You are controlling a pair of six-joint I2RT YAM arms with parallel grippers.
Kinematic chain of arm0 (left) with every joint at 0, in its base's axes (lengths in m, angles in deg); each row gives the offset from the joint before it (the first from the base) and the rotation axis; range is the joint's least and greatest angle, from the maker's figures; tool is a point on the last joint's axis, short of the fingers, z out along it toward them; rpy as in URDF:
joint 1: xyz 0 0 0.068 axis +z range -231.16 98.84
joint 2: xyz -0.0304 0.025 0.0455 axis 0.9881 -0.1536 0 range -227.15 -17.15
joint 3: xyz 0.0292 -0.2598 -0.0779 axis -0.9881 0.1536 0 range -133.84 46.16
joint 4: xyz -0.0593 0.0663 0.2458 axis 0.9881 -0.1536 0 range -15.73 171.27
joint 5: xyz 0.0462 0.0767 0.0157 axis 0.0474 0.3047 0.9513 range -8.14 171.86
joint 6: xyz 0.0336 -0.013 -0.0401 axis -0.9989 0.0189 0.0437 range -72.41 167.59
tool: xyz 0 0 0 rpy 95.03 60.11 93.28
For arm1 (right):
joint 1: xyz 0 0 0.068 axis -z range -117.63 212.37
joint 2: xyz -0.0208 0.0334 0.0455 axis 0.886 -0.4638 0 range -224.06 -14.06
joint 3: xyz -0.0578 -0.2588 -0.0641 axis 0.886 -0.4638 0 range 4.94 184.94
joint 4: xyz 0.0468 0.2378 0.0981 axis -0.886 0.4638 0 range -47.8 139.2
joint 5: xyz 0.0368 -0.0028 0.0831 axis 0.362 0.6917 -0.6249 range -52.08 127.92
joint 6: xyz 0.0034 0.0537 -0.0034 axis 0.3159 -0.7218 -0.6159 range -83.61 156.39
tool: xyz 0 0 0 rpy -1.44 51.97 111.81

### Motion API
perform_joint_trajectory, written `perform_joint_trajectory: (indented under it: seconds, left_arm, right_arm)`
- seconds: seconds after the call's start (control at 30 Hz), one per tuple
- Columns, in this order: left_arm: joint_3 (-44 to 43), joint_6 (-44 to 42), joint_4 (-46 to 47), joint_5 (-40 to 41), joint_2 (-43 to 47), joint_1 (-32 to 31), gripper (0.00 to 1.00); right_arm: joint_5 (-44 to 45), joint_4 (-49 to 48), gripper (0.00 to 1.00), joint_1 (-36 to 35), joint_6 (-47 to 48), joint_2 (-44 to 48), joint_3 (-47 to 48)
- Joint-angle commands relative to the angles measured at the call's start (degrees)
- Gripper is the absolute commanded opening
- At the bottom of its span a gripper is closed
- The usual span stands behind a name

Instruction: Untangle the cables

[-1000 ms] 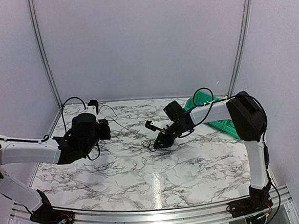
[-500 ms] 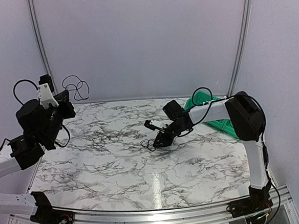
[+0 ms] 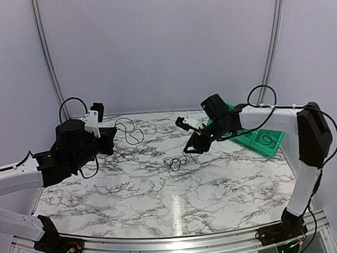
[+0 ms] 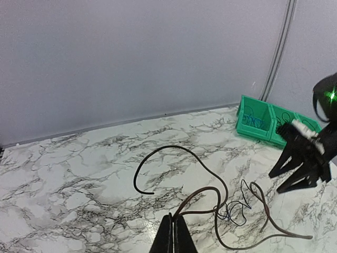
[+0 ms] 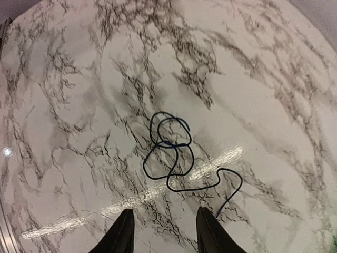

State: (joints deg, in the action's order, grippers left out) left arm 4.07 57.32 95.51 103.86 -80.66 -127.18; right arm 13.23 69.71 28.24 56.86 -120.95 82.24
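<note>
While the left gripper [image 4: 172,232], fingers pressed together on a black cable [image 4: 181,153], holds that loop off to the left, probably to keep it apart, the blue cable [image 5: 169,150] lies in loose coils mid-table. Just above it the right gripper [image 5: 165,221] rises with fingers apart, having let go of it; green bins [image 3: 262,138] sit beyond at the far right.

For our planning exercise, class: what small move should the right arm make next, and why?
Probably raise the right gripper away from the blue cable. Its jaws stand open above those loops lying on the table, while the left gripper is shut on a black cable.
</note>
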Motion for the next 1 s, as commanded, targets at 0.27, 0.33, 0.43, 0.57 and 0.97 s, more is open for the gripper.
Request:
perform_joint_trajectory:
  seconds: [0.27, 0.33, 0.43, 0.57, 0.97]
  left_arm:
    - [-13.64, 6.06, -1.37, -25.94, -16.16, 0.23, 0.0]
    - [-15.78, 5.76, -1.36, -28.37, -18.46, 0.23, 0.0]
    - [-17.76, 4.72, -1.32, -30.78, -21.71, 0.23, 0.0]
    - [-17.32, 4.49, -0.37, -32.43, -23.38, 0.23, 0.0]
    - [-13.99, 4.44, 1.14, -32.96, -20.05, 0.23, 0.0]
  right_arm:
    - [-13.67, 2.87, 0.41, 0.35, 0.84, 17.37, 0.64]
    - [-15.2, 2.77, 0.42, -0.37, -0.03, 17.23, 1.68]
    - [-16.45, 2.86, 0.43, -1.48, -1.03, 15.53, 3.66]
    - [-20.03, 4.12, 0.43, -1.8, -3.08, 11.43, 6.25]
    - [-28.4, 3.61, 0.4, -2.49, -5.62, 6.95, 6.2]
